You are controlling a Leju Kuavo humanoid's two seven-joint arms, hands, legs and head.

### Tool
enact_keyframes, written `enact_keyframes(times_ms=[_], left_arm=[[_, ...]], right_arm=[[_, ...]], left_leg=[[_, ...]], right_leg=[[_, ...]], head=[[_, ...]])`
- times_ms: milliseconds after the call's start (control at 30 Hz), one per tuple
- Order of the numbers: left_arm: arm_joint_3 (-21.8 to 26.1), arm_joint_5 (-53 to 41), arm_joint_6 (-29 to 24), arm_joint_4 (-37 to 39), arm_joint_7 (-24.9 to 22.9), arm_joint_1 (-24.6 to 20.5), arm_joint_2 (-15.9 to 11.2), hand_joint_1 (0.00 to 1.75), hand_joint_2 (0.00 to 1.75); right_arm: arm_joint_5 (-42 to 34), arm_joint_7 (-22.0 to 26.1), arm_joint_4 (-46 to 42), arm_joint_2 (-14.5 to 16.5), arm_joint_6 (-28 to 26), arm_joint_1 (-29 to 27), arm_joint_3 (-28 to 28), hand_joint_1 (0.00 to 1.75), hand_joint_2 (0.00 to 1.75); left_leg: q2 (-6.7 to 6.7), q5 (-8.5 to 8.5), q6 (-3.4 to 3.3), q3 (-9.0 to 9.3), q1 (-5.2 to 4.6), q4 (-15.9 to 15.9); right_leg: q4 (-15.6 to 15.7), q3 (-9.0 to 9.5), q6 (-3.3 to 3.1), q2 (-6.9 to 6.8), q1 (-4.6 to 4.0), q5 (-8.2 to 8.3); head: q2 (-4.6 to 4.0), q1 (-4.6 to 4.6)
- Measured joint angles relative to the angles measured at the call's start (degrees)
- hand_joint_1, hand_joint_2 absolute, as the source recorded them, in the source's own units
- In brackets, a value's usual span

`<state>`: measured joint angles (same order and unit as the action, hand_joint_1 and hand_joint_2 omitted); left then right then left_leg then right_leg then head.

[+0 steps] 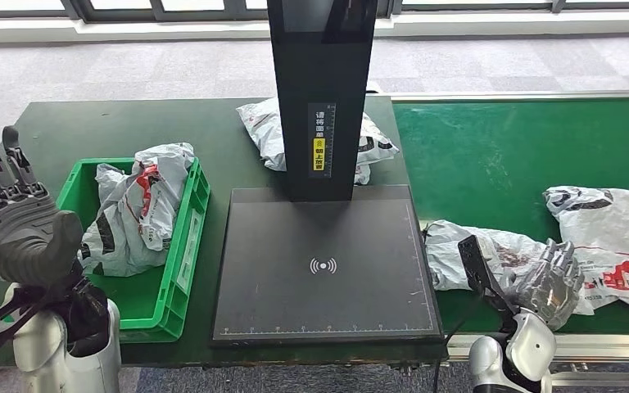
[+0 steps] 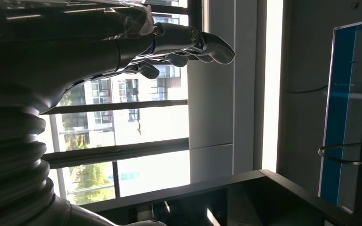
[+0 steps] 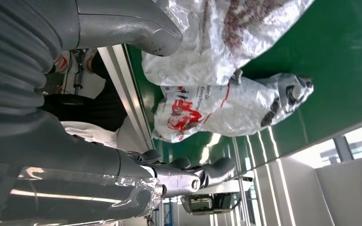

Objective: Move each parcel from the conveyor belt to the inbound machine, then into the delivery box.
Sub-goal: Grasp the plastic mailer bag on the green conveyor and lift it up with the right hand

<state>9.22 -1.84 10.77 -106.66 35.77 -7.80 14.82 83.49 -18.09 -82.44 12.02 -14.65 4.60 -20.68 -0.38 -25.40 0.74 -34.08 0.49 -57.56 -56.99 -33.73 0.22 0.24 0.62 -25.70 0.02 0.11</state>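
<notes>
While the right hand (image 1: pixel 550 282) moves open over a grey parcel (image 1: pixel 467 254) on the green conveyor belt (image 1: pixel 491 155), the left hand (image 1: pixel 8 213) is raised, open and empty, beside the green delivery box (image 1: pixel 192 225). Between them lies the black inbound machine (image 1: pixel 328 270).

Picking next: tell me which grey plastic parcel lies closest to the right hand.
The crumpled grey plastic parcel at the conveyor's left end, right beside the right hand; the other belt parcel lies further right.

Right hand (image 1: pixel 550 282) over belt parcel (image 1: pixel 479 255)
</notes>
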Motion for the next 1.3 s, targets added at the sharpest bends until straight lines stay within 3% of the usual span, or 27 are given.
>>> enact_keyframes(times_ms=[133,767,1300], left_arm=[[0.0,-0.04,0.11,0.0,-0.41,-0.29,-0.01,0.0,1.75],[0.0,-0.04,0.15,0.02,-0.54,-0.45,-0.01,0.0,1.75],[-0.02,-0.61,0.94,0.21,-0.94,-0.82,-0.09,0.0,1.75]], right_arm=[[-0.08,-1.22,2.18,-0.87,2.26,0.14,0.0,0.0,1.75],[-0.34,-1.26,5.14,-1.97,2.92,0.62,0.0,0.0,1.75],[-9.17,6.25,19.92,-5.3,12.39,6.4,0.03,0.0,1.75]], left_leg=[[0.0,0.0,0.0,0.0,0.0,0.0],[0.0,0.0,-0.01,0.0,0.0,0.0],[-0.02,0.01,-0.01,0.01,0.0,0.0]], right_leg=[[0.0,0.01,0.0,-0.01,0.01,0.0],[0.0,0.01,0.01,0.0,0.01,0.01],[-0.01,0.03,0.01,-0.01,0.01,0.02]], head=[[0.0,0.0],[0.0,0.0],[0.0,0.0]])
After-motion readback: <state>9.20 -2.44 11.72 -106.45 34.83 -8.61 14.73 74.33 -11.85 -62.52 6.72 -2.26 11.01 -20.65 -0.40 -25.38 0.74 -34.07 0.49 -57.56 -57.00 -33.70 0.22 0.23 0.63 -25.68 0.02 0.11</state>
